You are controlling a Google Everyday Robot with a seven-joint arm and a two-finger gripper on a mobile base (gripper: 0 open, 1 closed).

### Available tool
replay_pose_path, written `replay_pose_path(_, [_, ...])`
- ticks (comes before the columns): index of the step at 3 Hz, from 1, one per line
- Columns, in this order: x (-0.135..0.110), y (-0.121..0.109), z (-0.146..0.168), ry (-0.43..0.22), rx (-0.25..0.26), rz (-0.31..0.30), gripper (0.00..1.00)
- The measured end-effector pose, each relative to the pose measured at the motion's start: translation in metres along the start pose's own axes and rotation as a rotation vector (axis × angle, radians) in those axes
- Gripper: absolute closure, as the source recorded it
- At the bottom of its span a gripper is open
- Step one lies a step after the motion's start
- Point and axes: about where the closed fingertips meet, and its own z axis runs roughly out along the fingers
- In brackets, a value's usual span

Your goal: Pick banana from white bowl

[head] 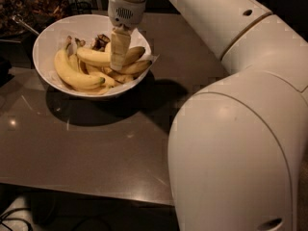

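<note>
Tool (117,64) hangs inside the white bowl (44,42), over the middle of the banana (94,57). We cannot tell whether it is open or closed. The banana lies atop the pile, long axis left-right, brownish tip pointing right toward the rim. The bowl sits on the desk (96,148).
</note>
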Motion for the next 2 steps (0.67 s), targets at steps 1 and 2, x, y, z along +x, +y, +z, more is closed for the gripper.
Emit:
replay_pose_path(1, [-0.0056,-0.0007,0.0073,-0.013,-0.021,-0.01,0.38])
replay_pose_path(2, [-0.0098,0.0001,0.0122,-0.019,-0.035,-0.02,0.36])
